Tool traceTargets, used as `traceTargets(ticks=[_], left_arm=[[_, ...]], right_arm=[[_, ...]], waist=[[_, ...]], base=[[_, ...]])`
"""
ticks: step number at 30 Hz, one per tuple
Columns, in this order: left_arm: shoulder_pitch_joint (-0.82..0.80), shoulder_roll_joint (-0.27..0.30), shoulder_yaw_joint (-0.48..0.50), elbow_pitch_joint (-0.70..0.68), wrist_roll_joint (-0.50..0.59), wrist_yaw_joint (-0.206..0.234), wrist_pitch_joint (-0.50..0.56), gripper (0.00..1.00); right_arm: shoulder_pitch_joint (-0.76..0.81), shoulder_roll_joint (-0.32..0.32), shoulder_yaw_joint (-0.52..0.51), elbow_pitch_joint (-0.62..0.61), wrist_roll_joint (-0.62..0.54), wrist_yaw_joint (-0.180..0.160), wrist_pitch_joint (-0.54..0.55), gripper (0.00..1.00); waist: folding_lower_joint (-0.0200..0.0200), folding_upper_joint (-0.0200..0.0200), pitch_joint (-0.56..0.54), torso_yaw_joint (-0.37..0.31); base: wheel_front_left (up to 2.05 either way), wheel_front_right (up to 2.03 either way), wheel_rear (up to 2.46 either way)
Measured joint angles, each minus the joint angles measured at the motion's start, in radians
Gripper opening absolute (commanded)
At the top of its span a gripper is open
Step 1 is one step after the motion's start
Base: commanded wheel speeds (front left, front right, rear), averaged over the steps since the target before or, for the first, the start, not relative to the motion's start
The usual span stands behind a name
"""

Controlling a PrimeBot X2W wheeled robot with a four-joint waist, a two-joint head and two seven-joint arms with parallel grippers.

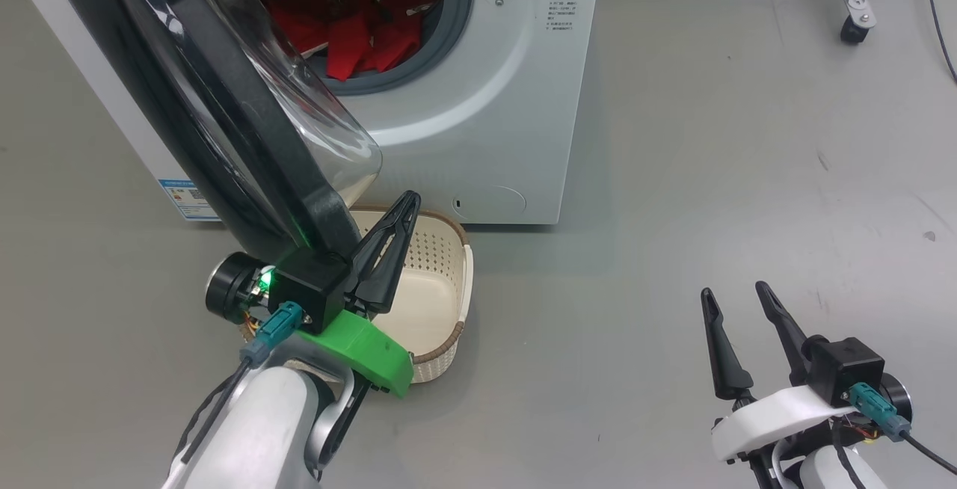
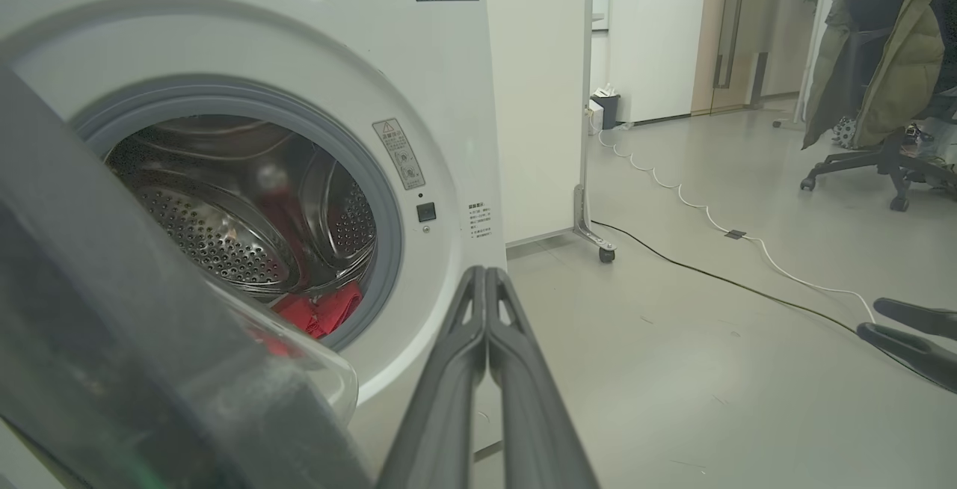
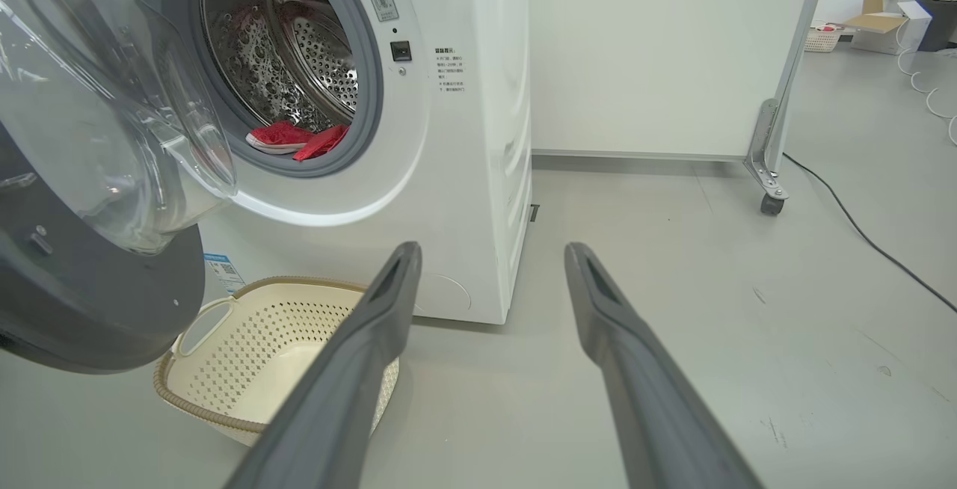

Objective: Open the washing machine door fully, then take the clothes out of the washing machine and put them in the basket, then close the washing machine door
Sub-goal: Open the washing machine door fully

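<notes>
The washing machine (image 1: pixel 508 137) stands at the top with its door (image 1: pixel 247 115) swung open toward me on the left. Red clothes (image 1: pixel 351 33) lie in the drum and are also visible as clothes (image 3: pixel 295 139) and clothes (image 2: pixel 321 313). The cream basket (image 1: pixel 430 250) sits on the floor under the door, seen again as the basket (image 3: pixel 247 347). My left gripper (image 1: pixel 407 201) is shut and empty, close against the door's lower rim above the basket. My right gripper (image 1: pixel 734 293) is open and empty at the lower right, far from the machine.
Bare grey floor spreads to the right of the machine. A wheeled frame's caster (image 1: pixel 852 25) and a cable (image 1: pixel 927 10) lie at the far right. An office chair with a green coat (image 2: pixel 890 63) and boxes (image 3: pixel 882 22) stand further off.
</notes>
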Motion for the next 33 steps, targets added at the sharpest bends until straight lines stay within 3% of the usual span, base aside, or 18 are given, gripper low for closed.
traceTargets(ticks=[21,33], left_arm=[[0.015,0.0,0.011,0.132,-0.09,0.036,0.016,0.0],[0.004,-0.003,0.002,0.172,-0.112,0.044,-0.003,0.0]], right_arm=[[-0.005,0.015,-0.01,0.016,-0.013,0.009,0.0,1.0],[-0.005,0.017,-0.041,0.017,-0.016,0.016,0.0,1.0]], waist=[[0.0,0.0,0.014,-0.033],[0.0,0.0,0.015,-0.013]], base=[[0.0,0.0,0.0],[0.0,0.0,0.0]])
